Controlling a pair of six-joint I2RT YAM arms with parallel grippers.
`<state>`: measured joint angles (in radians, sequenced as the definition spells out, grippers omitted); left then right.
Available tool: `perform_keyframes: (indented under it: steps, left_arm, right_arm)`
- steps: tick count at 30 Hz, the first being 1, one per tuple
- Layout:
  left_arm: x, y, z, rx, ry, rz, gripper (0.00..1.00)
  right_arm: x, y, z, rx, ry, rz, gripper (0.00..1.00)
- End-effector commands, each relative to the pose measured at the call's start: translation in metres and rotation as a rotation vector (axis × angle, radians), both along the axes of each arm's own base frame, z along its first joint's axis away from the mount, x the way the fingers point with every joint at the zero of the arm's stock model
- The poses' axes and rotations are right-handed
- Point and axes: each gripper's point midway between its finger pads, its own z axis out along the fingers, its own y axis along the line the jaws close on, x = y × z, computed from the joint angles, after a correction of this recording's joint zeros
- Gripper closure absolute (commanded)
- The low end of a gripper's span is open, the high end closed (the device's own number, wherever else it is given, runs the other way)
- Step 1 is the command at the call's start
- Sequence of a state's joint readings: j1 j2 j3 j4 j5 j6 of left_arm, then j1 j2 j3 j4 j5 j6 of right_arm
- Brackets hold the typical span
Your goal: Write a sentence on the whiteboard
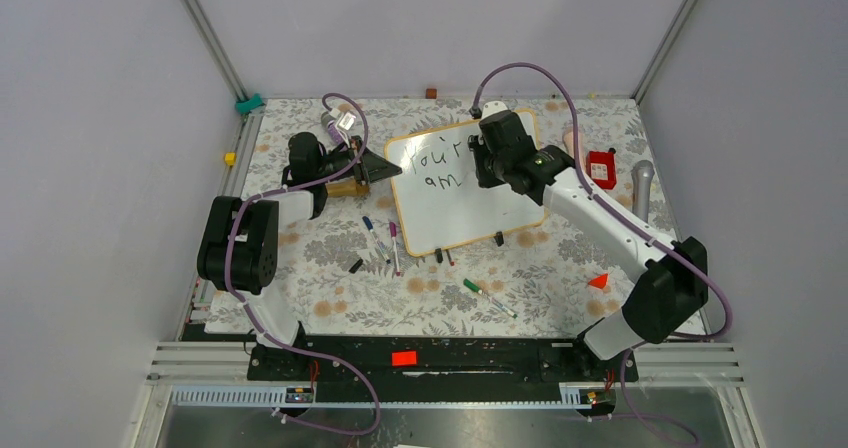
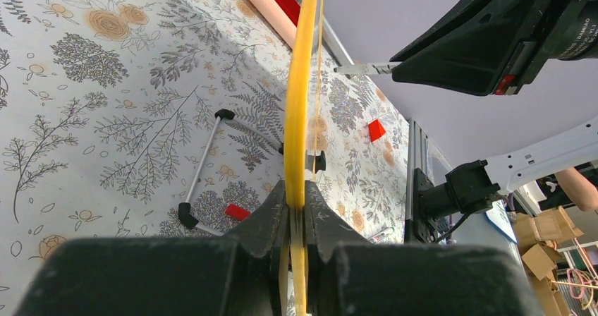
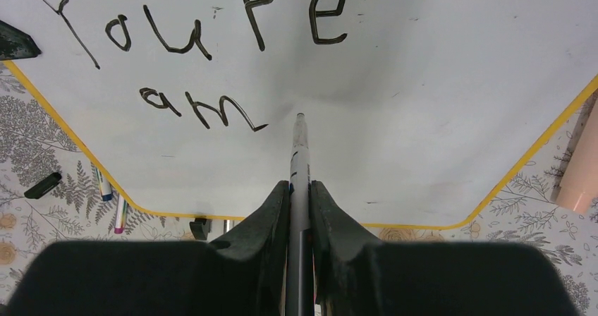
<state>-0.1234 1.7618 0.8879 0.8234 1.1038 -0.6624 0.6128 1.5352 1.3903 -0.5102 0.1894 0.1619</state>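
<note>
Whiteboard [image 1: 455, 213]: a large glossy white board with an orange-tan frame, set at the centre of the table [image 1: 330, 303] toward the far side and turned askew, its left corner toward the left arm. Sentence [image 3: 187, 48]: dark handwriting on the board's far-left part, reading "You're" on the first line and "am" below it, with the remaining surface unwritten. Right gripper [image 3: 300, 189]: over the board's far-right part, fingers clamped on a marker [image 3: 300, 157]. The marker's tip points at the surface just right of the "m"; whether it touches cannot be told. Left gripper [image 2: 296, 199]: at the board's left corner, fingers closed on the yellow frame edge, which runs edge-on up the left wrist view. Wire stand [image 2: 204, 157]: thin rods with black feet, lying on the cloth to the left of that edge. Loose markers, near-left of the board: one blue-capped [image 1: 372, 230] and one magenta [image 1: 393, 243], with a black cap [image 1: 356, 265] beside them. Green-capped marker [image 1: 487, 297]: nearer, close to the table's centre. Red box [image 1: 601, 168] and grey cylindrical item [image 1: 642, 186]: right of the board. Small orange-red piece [image 1: 598, 281]: near right. Teal item [image 1: 248, 102]: far-left corner. Yellow cube [image 1: 230, 158]: left edge. Table covering: a floral print cloth.
</note>
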Motion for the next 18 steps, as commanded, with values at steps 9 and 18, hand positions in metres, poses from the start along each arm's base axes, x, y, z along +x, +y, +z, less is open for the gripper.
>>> perform_keyframes:
  steps: [9, 18]
  left_arm:
    - [0.000, -0.003, 0.029, 0.006, -0.160, -0.031, 0.97]
    - [0.000, -0.003, 0.029, 0.007, -0.159, -0.031, 0.97]
  right_arm:
    - [0.006, 0.010, 0.014, 0.074, -0.033, 0.024, 1.00]
    - [0.014, 0.017, 0.010, 0.072, -0.026, 0.022, 1.00]
